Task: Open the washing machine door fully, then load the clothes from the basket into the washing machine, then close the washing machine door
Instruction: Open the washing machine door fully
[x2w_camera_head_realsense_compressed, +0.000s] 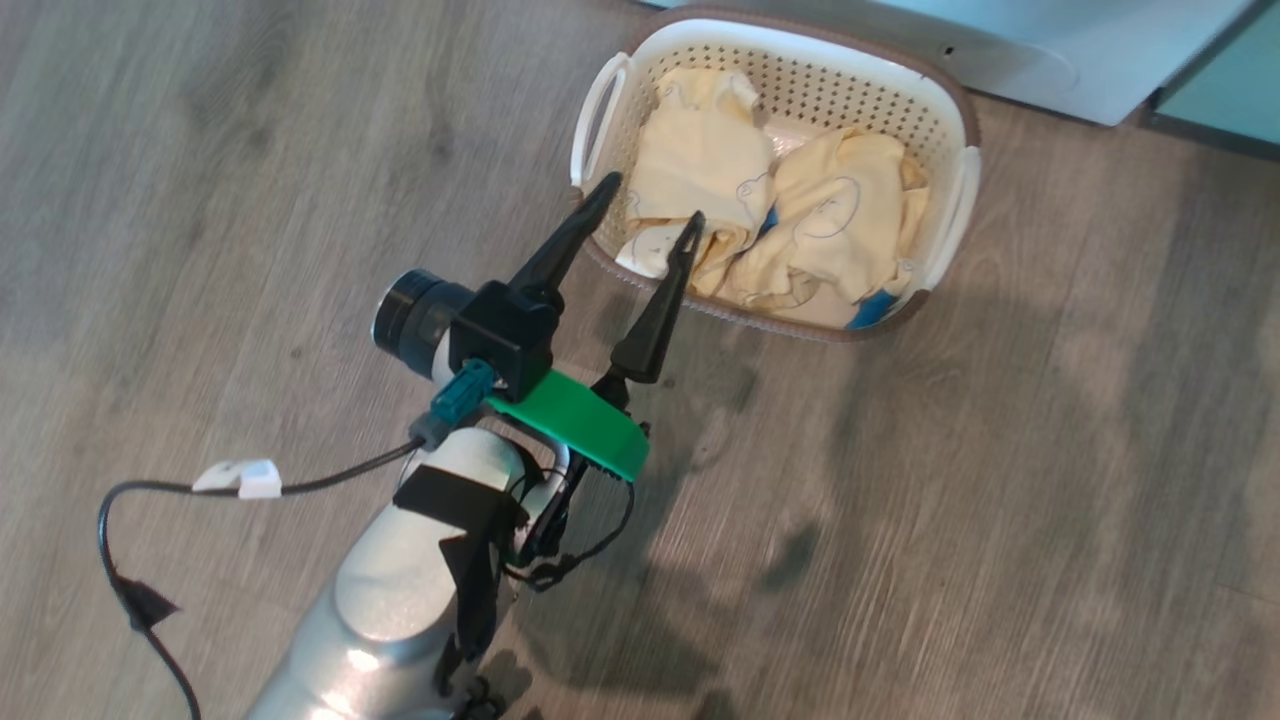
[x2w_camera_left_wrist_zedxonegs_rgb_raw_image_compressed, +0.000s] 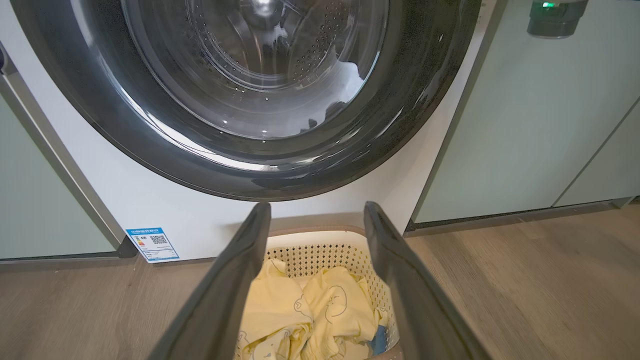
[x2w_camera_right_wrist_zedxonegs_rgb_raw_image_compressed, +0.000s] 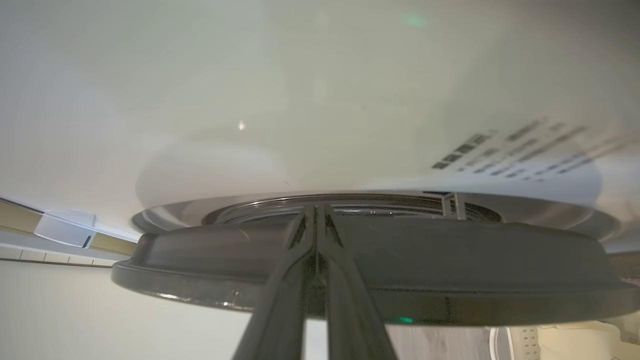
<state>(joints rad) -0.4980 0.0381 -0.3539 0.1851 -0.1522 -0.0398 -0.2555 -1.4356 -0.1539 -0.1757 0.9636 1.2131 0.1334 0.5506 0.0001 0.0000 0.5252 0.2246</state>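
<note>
- Opening the round, black-rimmed glass washing machine door (x2w_camera_right_wrist_zedxonegs_rgb_raw_image_compressed: 450, 265) looks to be the step in hand; the right tool (x2w_camera_right_wrist_zedxonegs_rgb_raw_image_compressed: 315, 215), fingers together, sits at its rim.
- The left tool (x2w_camera_head_realsense_compressed: 652, 200), spread and empty, hovers over the pale-yellow cloth clothes (x2w_camera_head_realsense_compressed: 830, 210) in the white perforated plastic basket (x2w_camera_head_realsense_compressed: 960, 120).
- Next: swing the door wide.

Floor (x2w_camera_head_realsense_compressed: 950, 500): wood-grain planks, matt, grey-brown.
Basket (x2w_camera_head_realsense_compressed: 790, 90): smooth white perforated plastic with a brown rim.
Clothes (x2w_camera_head_realsense_compressed: 700, 150): soft pale-yellow cloth, creased.
Washing machine door (x2w_camera_left_wrist_zedxonegs_rgb_raw_image_compressed: 225, 175): glossy black rim, clear glass centre carrying reflections.
Drum (x2w_camera_left_wrist_zedxonegs_rgb_raw_image_compressed: 310, 55): shiny perforated steel, seen through the glass.
Washing machine (x2w_camera_left_wrist_zedxonegs_rgb_raw_image_compressed: 200, 215): smooth white panel, slight sheen.
Cabinet (x2w_camera_left_wrist_zedxonegs_rgb_raw_image_compressed: 525, 125): pale green, smooth, satin.
Left gripper (x2w_camera_head_realsense_compressed: 652, 199): matt black fingers.
Bracket (x2w_camera_head_realsense_compressed: 575, 420): green plastic.
</note>
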